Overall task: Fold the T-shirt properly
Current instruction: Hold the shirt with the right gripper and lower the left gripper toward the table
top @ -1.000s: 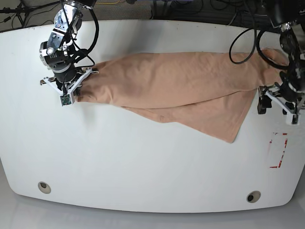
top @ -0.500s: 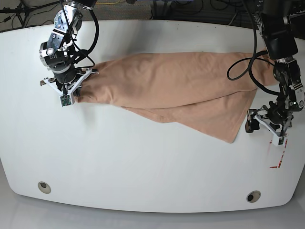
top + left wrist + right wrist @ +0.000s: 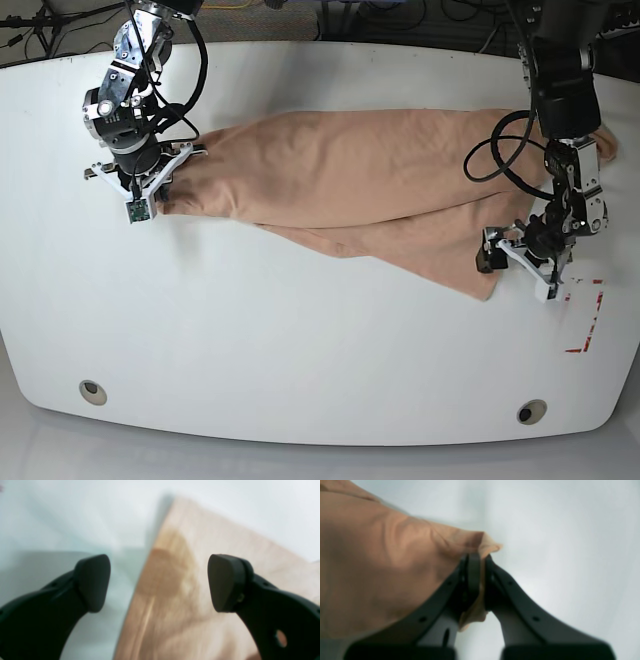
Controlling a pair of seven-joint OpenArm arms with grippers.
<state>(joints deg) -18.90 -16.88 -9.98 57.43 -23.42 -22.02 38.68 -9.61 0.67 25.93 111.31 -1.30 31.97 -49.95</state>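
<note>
Right gripper (image 3: pixel 480 562) pinches the wrinkled peach cotton T-shirt's (image 3: pixel 370 180) end | left gripper (image 3: pixel 158 582) gapes wide over its hem corner | white table (image 3: pixel 300 350) beneath

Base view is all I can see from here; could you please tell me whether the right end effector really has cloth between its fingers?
Observer: Yes. In the right wrist view, the right end effector is shut on a corner of the T-shirt, and a bit of cloth pokes out past the tips.
Operator: Thank you. And the left one?
Observer: The left end effector is open and holds nothing. The T-shirt's edge runs between its fingers.
Operator: Are both fingers over cloth?
Observer: No. One finger is over bare table, the other is over the cloth.
</note>
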